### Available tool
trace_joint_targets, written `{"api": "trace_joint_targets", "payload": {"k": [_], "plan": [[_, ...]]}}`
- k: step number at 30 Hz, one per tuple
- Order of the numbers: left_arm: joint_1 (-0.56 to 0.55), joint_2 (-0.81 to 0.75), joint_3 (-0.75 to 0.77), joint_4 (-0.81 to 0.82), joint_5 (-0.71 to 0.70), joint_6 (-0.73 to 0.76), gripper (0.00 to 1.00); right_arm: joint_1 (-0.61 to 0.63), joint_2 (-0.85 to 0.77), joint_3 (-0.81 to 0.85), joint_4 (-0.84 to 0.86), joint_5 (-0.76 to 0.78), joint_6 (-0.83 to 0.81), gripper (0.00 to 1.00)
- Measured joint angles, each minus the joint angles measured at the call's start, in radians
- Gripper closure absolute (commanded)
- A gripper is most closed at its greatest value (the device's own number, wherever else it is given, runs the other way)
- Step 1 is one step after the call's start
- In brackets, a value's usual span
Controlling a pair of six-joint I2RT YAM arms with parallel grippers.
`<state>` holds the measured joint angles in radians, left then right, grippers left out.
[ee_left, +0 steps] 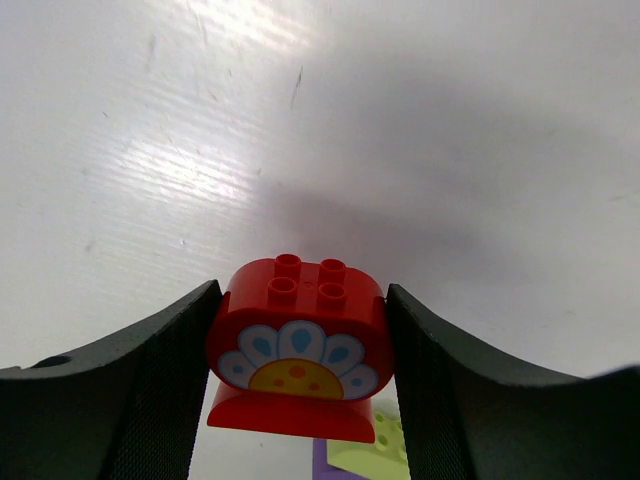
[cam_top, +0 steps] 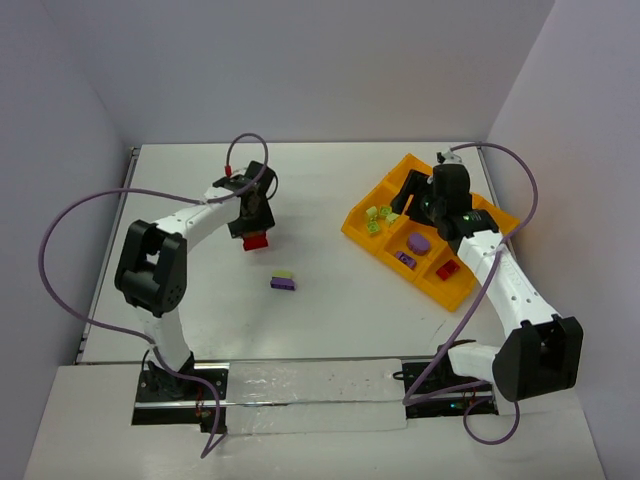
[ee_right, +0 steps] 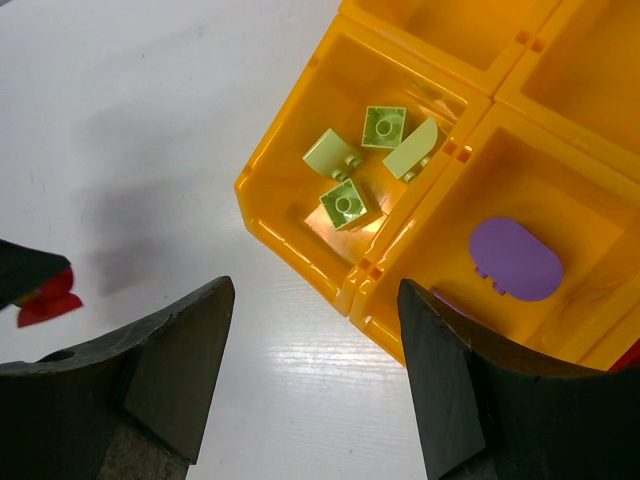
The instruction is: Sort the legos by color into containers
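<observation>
Left gripper (ee_left: 300,345) closed on a red rounded plastic brick with a white and yellow flower print (ee_left: 298,330). One black finger (ee_left: 160,385) pressed against each side of the brick, studs in view of the wrist camera. Lifted a little off the white table (cam_top: 300,190). From above, held over the left-middle part of the table, well apart from the tray.

Near the held brick, toward the arm bases, lying on the table: a small clump of a pale yellow-green brick stuck on a purple brick (cam_top: 283,281). Touched by no finger.

Right gripper (ee_right: 312,300) wide open, nothing between its two dark fingers. Hanging above the orange-yellow plastic tray with raised divider walls (ee_right: 290,250), at the right side of the table.

In the tray's compartment nearest to the table's middle: four loose pale yellow-green bricks (ee_right: 365,165), close together. In the neighbouring compartment: a purple rounded piece (ee_right: 514,258), lying flat. Just beside it a smaller purple brick (cam_top: 405,259), in the same compartment as far as the top view shows. One compartment further, toward the right arm's base: a small red brick (cam_top: 447,268). Remaining compartments partly hidden under the right arm.
</observation>
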<state>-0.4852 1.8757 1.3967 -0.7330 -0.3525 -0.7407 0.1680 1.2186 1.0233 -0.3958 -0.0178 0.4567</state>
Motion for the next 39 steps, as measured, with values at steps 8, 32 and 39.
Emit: {"api": "trace_joint_targets", "payload": {"k": [8,32,39], "plan": [[0.044,-0.122,0.090,-0.033,0.017,0.013,0.83,0.039,0.001,-0.002,0.000,0.000,0.009,0.26],[0.081,-0.222,0.104,-0.065,0.129,-0.025,0.83,0.482,0.145,0.041,0.184,-0.067,0.106,0.23],[0.083,-0.224,0.104,-0.064,0.166,-0.051,0.83,0.603,0.225,0.041,0.358,-0.131,0.158,0.22]]}}
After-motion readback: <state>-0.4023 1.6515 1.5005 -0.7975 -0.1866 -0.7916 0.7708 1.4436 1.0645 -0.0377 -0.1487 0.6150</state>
